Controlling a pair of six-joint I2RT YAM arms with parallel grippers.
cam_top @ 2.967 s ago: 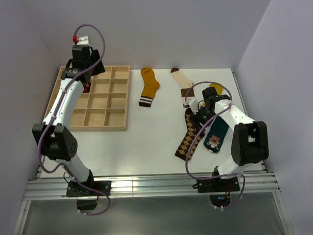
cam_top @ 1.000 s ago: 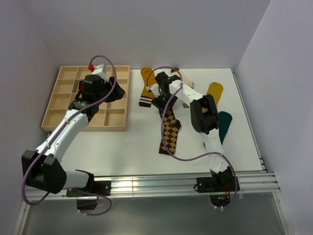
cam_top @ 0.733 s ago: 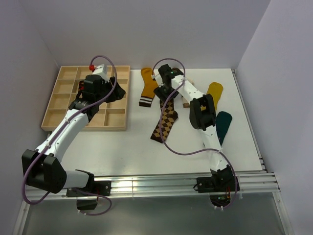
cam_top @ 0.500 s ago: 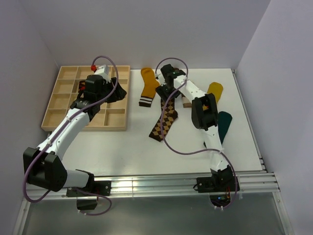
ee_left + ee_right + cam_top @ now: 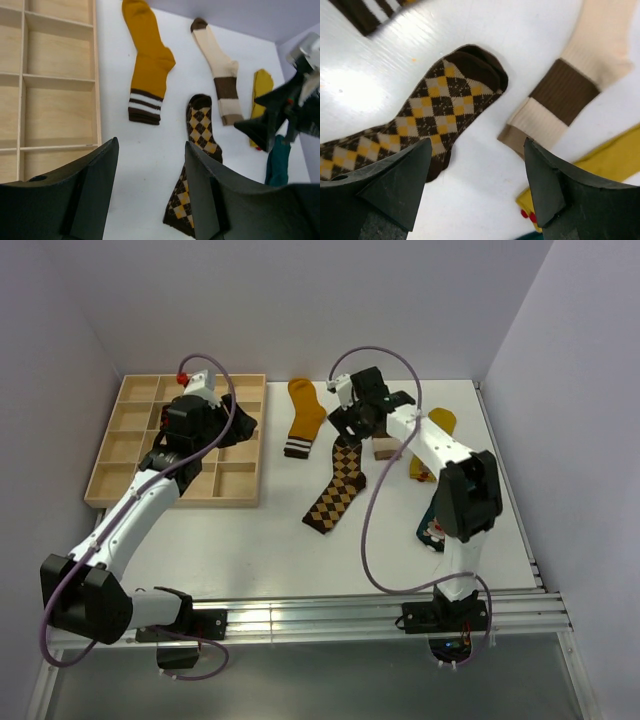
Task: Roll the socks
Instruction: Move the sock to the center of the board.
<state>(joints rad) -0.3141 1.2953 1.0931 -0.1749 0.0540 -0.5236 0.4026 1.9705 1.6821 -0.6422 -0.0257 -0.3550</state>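
We see both pincers open and empty. The left gripper (image 5: 150, 146) hangs over the right edge of the wooden tray (image 5: 120, 455), in the upper left of the top view, with the table (image 5: 250, 540) and part of the argyle sock showing between its jaws. The right gripper (image 5: 477, 145) hovers in the upper middle of that view with its jaws spread wide. It sits just above the dark rounded end of the argyle sock (image 5: 335, 490) and grips nothing.

Five socks lie flat on the white table. The mustard sock (image 5: 305, 415) with the striped cuff lies just right of the tray. The cream sock (image 5: 217, 70) with brown bands lies to its right, and in the top view the right arm mostly covers it. The argyle sock runs diagonally from the centre down towards the lower left. The yellow sock (image 5: 260, 95) lies at the right side. The teal sock (image 5: 277, 160) lies below it, near the right edge. We cannot tell whether those two touch.
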